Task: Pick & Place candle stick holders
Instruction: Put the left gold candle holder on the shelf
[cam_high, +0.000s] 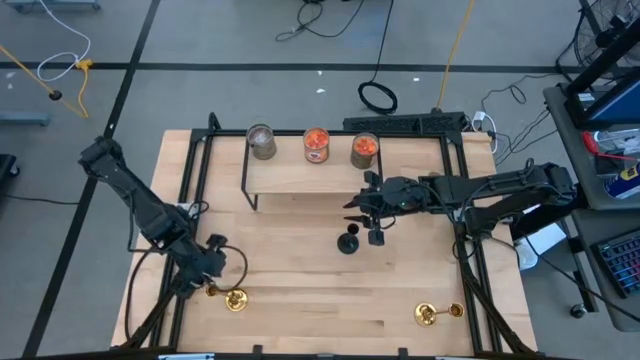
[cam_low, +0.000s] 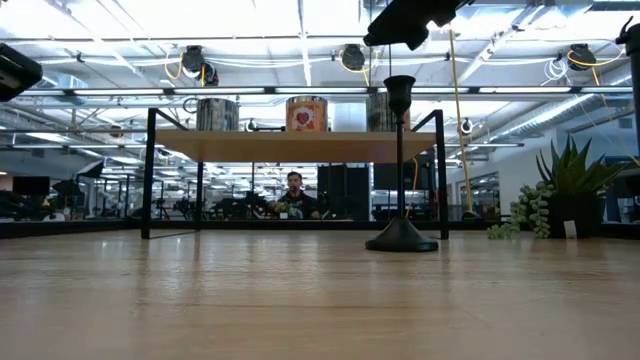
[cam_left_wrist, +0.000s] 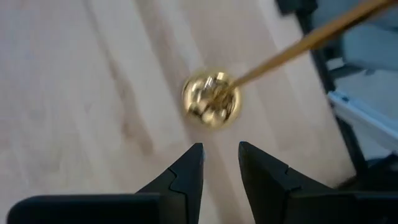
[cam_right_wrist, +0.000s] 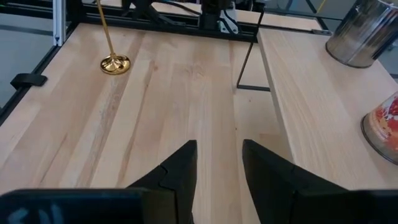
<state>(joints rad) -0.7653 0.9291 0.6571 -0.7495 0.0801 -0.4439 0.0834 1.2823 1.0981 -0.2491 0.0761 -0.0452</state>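
A matte black candle stick holder (cam_high: 348, 241) stands upright on its round base (cam_low: 400, 238) mid-table, in front of the shelf. My right gripper (cam_high: 368, 222) hangs open just above and beside its top (cam_low: 400, 88). Nothing is between its fingers in the right wrist view (cam_right_wrist: 219, 144). A gold holder (cam_high: 235, 298) stands near the front left. My left gripper (cam_high: 215, 272) hovers open above it, its fingertips (cam_left_wrist: 221, 148) short of the holder's base (cam_left_wrist: 211, 99). A second gold holder (cam_high: 427, 315) stands at the front right.
A low wooden shelf (cam_high: 300, 178) on a black frame stands at the back. It carries a grey jar (cam_high: 262, 142) and two orange jars (cam_high: 316, 145) (cam_high: 364, 150). A green plant (cam_low: 570, 185) shows at the right in the low view. Black rails run along the table's sides.
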